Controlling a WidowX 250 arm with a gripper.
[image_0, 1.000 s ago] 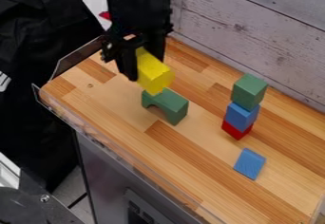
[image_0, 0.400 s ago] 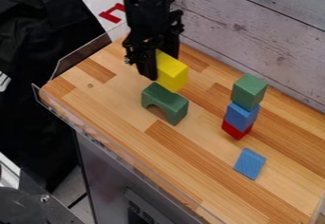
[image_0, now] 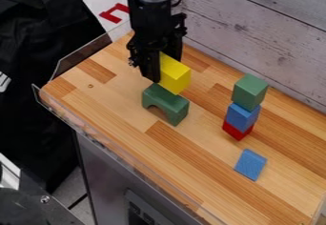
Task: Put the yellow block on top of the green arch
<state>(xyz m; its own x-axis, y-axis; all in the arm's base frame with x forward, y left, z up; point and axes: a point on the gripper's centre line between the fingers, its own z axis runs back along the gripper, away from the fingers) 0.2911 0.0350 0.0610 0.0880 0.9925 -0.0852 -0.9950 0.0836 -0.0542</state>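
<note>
In the camera view, the black two-finger gripper point(image_0: 166, 69) was closed just as far as the yellow block let it, pinching the yellow block point(image_0: 175, 75) by its sides, likely so its bottom was free to sit down flat. The block was at the back edge of the green arch point(image_0: 167, 104); I could not tell if they touched. The arch stood on its two feet on the wooden table point(image_0: 115, 109), so its flat top could be a seat.

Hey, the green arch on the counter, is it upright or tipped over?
Upright: the green arch stands on its two feet, with its curved cutout opening down toward the wooden counter.
</note>
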